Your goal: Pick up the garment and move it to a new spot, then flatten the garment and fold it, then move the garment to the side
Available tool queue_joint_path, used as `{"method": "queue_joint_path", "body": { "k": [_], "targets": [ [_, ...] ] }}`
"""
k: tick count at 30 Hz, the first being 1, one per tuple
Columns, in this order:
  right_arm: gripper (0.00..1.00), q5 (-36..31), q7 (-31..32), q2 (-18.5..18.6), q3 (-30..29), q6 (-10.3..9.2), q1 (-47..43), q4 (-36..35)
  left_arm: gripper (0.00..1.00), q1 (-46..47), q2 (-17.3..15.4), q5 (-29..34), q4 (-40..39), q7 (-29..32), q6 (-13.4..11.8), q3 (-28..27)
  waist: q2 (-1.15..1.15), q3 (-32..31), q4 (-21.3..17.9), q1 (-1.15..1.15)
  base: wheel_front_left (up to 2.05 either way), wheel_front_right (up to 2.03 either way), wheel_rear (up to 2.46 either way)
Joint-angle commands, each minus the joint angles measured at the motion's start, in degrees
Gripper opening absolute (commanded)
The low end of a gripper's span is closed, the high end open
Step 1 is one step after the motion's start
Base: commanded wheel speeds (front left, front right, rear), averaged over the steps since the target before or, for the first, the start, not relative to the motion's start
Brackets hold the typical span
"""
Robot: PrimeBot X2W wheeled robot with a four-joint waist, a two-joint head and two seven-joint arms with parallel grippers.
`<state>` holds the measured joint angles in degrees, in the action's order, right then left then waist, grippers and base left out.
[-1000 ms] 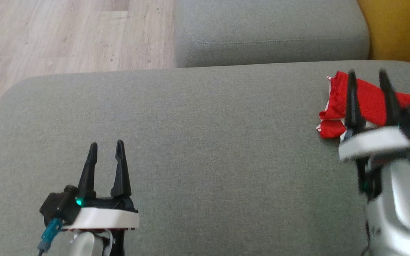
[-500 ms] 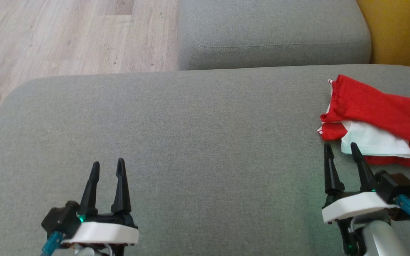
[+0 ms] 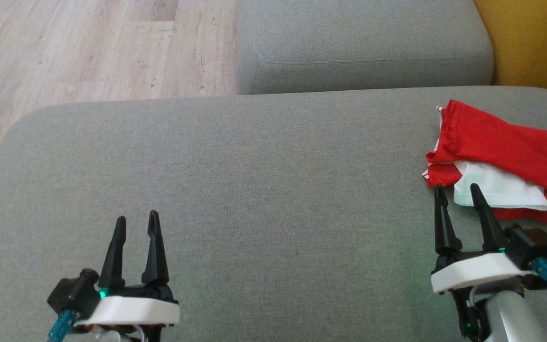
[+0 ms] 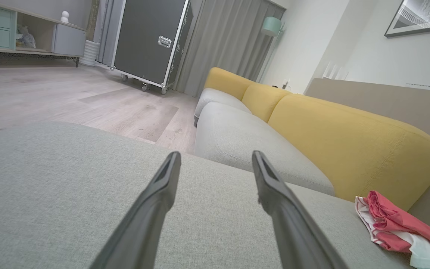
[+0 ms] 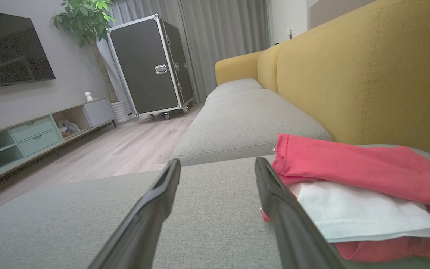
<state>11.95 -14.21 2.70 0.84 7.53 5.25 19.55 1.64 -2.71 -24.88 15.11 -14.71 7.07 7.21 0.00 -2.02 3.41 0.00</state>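
Note:
The garment (image 3: 501,152) is a red and white folded bundle lying at the right end of the grey sofa seat (image 3: 254,180); it appears as the garment (image 5: 349,179) in the right wrist view and the garment (image 4: 394,224) at the lower right of the left wrist view. My right gripper (image 3: 457,191) stands open just in front of its near left corner, holding nothing, as the right gripper (image 5: 218,164) shows. My left gripper (image 3: 136,218) is open over bare cushion at the lower left, also seen as the left gripper (image 4: 215,156).
A second grey cushion (image 3: 363,42) lies beyond the seat, with wooden floor (image 3: 88,47) to its left. The yellow backrest (image 5: 368,67) rises along the right side. A black wheeled case (image 5: 151,63) and a low cabinet (image 5: 39,130) stand across the room.
My right gripper pulled back from over the garment to the seat in front of it, leaving the garment lying there. The left gripper shifted slightly lower and left.

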Motion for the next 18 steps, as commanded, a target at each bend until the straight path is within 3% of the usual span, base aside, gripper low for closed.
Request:
{"method": "queue_joint_path", "body": {
  "k": [1, 11, 12, 18],
  "targets": [
    [1.00, -0.14, -0.78, 0.18, 1.07, -0.04, 2.29, -2.10, 1.00, 1.88, -0.17, -0.55, -1.69, -0.29, 0.08, -2.24, 0.00, 0.02, 0.01, 0.00, 0.00, 0.00, 0.00],
    [1.00, 0.01, -0.78, 0.18, 1.51, -0.04, 2.09, -1.91, 1.00, 1.84, -0.17, -0.97, -1.77, -0.29, -0.96, -2.84, 0.00, -0.05, 0.25, 0.00, 0.00, 0.00, 0.00],
    [0.00, -0.01, -0.01, 0.00, 0.15, 0.00, 0.00, -0.06, 0.00, 0.00, 0.00, -0.95, 0.01, 0.00, -0.67, -0.58, 0.00, -0.05, 0.25, 0.00, 0.00, 0.00, 0.00],
    [0.00, 0.86, 0.42, -0.14, 0.18, 0.00, -2.01, 3.88, 0.00, -1.99, 0.03, -2.06, 3.92, 0.27, -0.66, -0.32, 0.00, -0.03, 0.21, 0.00, 0.00, 0.00, 0.00]
  ]
}}
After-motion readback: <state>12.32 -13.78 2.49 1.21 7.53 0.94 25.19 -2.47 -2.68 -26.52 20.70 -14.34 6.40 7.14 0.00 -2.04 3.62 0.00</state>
